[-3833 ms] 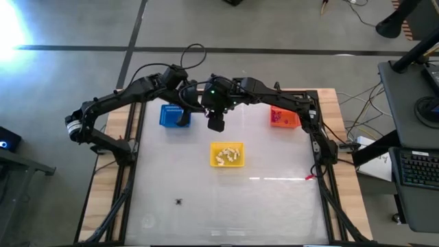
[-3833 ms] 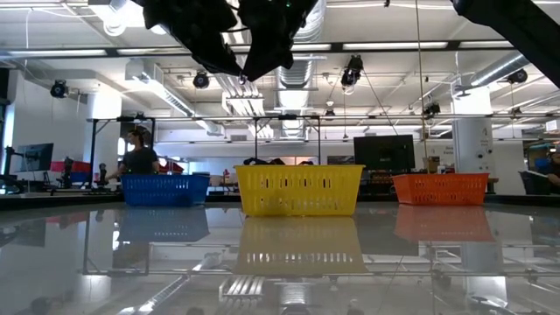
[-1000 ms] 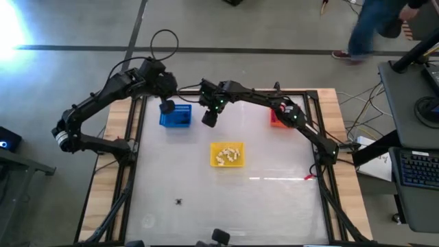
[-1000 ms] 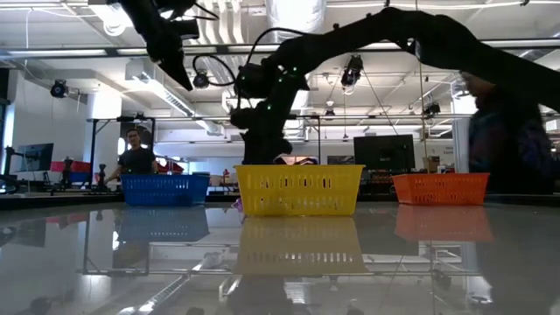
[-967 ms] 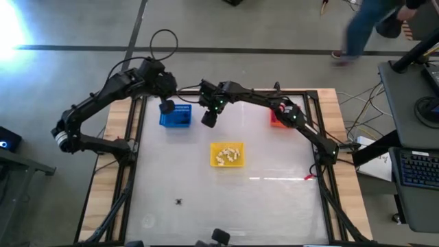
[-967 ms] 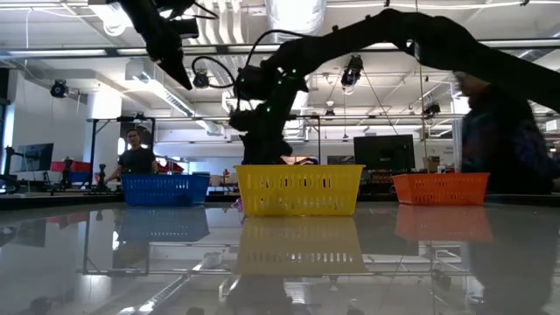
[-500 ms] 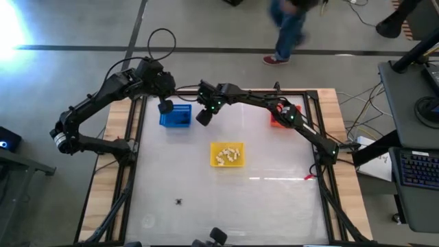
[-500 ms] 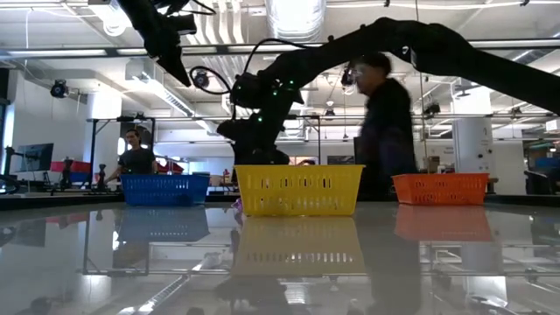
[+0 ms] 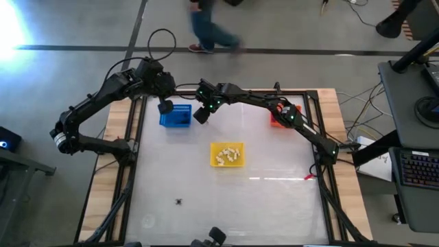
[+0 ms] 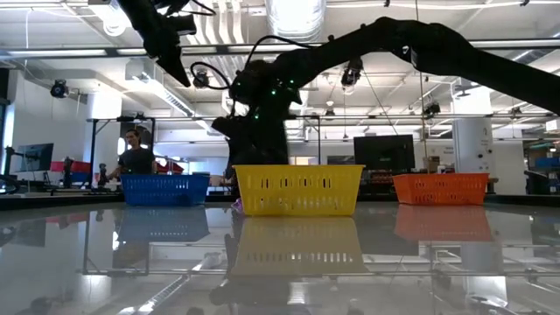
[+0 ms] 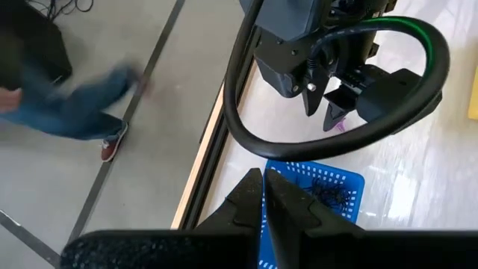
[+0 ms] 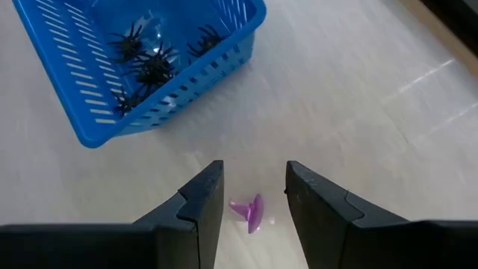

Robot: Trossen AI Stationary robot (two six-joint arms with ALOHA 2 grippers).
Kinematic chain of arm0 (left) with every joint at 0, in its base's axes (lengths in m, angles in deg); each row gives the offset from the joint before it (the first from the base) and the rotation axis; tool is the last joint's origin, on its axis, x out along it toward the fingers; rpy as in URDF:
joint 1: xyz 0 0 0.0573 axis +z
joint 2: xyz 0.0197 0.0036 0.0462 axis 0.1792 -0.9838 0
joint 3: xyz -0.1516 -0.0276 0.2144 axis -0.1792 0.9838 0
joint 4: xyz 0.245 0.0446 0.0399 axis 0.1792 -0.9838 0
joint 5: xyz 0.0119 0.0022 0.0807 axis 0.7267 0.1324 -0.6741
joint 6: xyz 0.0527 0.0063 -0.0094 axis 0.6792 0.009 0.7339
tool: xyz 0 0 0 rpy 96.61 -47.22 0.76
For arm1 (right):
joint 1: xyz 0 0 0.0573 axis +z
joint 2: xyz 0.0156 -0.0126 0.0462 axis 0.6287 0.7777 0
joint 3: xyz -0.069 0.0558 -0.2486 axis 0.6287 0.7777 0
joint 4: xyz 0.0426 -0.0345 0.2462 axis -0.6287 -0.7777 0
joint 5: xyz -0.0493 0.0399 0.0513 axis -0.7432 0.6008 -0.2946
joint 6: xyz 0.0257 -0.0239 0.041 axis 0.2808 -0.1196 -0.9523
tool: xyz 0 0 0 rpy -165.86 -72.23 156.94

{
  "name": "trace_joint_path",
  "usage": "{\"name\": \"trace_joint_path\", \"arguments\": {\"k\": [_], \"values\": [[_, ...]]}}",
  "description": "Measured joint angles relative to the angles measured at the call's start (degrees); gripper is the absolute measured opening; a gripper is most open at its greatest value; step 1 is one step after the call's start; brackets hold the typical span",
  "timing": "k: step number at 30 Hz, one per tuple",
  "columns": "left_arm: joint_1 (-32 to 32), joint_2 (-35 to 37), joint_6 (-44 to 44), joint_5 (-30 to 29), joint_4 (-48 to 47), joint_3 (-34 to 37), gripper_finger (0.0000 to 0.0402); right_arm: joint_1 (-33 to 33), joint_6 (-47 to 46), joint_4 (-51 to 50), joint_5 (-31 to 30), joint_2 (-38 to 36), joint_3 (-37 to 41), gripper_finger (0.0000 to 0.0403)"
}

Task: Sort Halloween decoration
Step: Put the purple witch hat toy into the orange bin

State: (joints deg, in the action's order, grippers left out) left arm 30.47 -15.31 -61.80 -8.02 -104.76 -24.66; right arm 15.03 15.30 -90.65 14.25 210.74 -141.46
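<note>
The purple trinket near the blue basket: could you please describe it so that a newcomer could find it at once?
Start at the blue basket full of black spiders at the table's far left. Just outside its wall, on the bare tabletop, lies the purple trinket, framed between the open fingers of the right gripper. It is the only purple piece there, and it lies loose rather than inside a basket.

glossy table (image 10: 367, 262), plastic mesh blue basket (image 12: 112, 82)

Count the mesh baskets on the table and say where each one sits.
3. The blue basket sits at the far left, the orange basket at the far right behind the right arm, the yellow basket mid-table.
</note>
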Motion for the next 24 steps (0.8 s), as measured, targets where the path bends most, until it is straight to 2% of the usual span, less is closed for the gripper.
{"name": "trace_joint_path", "arguments": {"k": [6, 11, 18, 24], "values": [[0.00, -0.02, 0.13, 0.02, 0.04, 0.00, 0.0000, 0.00, -3.20, -1.06, -0.65, 0.17, 0.00, 0.0137], [0.00, -0.02, 0.20, 0.07, 0.14, 0.00, 0.0000, 0.15, -7.33, -1.39, -5.05, 0.33, 0.00, 0.0137], [-0.01, -0.04, 0.22, 0.11, -0.01, 0.02, 0.0000, 0.88, -12.27, -2.15, -4.82, 0.64, 0.01, 0.0137], [0.00, -0.04, 0.22, 0.10, -0.05, 0.04, 0.0000, 1.88, -12.95, -2.14, -4.96, 0.70, 0.02, 0.0137]]}}
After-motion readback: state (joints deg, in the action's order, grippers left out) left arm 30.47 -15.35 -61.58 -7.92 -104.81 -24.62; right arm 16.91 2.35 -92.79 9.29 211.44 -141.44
